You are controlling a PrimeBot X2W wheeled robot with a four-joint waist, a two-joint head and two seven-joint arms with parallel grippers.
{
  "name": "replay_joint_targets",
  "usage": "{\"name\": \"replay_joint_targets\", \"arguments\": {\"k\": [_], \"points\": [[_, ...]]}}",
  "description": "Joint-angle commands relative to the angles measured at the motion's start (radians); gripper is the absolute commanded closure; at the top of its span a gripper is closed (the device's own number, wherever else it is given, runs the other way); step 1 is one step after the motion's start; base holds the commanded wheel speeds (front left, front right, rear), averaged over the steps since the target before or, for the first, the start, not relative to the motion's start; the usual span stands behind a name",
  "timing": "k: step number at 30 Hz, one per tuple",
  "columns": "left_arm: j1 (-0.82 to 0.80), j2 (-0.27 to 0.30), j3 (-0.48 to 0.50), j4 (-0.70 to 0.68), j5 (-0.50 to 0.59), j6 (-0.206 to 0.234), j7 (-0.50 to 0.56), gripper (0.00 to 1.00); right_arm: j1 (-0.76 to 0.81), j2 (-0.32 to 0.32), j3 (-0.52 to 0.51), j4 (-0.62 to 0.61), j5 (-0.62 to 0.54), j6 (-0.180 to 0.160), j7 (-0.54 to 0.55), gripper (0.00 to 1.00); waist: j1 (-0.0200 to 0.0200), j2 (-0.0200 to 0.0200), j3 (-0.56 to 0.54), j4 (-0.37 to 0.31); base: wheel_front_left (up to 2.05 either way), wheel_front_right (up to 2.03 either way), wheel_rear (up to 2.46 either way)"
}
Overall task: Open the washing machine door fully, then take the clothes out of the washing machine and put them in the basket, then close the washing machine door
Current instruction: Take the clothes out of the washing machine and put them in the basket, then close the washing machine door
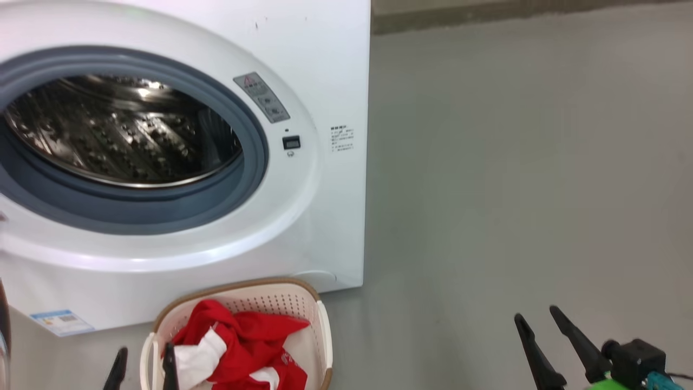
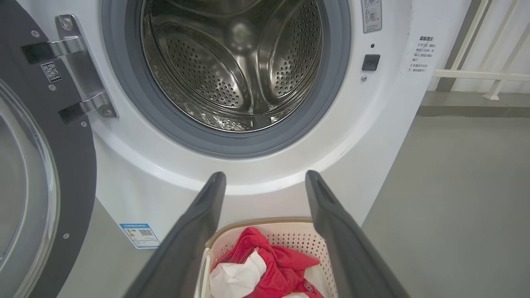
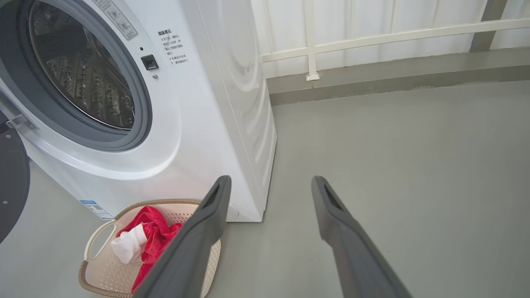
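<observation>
The white washing machine (image 1: 325, 65) (image 2: 372, 136) (image 3: 215, 103) stands with its steel drum (image 1: 124, 130) (image 2: 236, 66) bare inside. Its black-rimmed door (image 2: 54, 165) (image 3: 12, 182) hangs swung open on the hinge side. Below the drum mouth sits the cream basket (image 1: 308, 303) (image 2: 310, 244) (image 3: 99, 269) holding red clothes (image 1: 243, 341) (image 2: 285, 265) (image 3: 155, 231) with white patches. My left gripper (image 1: 143, 360) (image 2: 265, 178) is open just above the basket's near side, nothing between its fingers. My right gripper (image 1: 538, 317) (image 3: 269, 182) is open over bare floor, well right of the basket.
Grey floor (image 1: 514, 162) stretches right of the machine. A pale railing and wall base (image 3: 372, 41) run behind it. A small blue label (image 1: 62, 322) marks the machine's lower front.
</observation>
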Motion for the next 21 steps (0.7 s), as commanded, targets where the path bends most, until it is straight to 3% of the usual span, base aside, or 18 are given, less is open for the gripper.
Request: {"name": "replay_joint_targets", "arguments": {"k": [1,21], "points": [[0.01,0.014,0.041,-0.038,-0.007,-0.006,-0.005,0.0,0.009,-0.019,0.008,-0.027,-0.012,0.007,-0.006,0.0,0.0,0.0,-0.028,-0.006,0.0,0.0,0.0],[0.045,0.014,0.048,-0.059,-0.011,-0.009,-0.005,0.0,0.037,-0.017,-0.01,-0.035,-0.019,0.007,-0.006,0.0,0.0,0.0,-0.047,-0.013,0.0,0.0,0.0]]}}
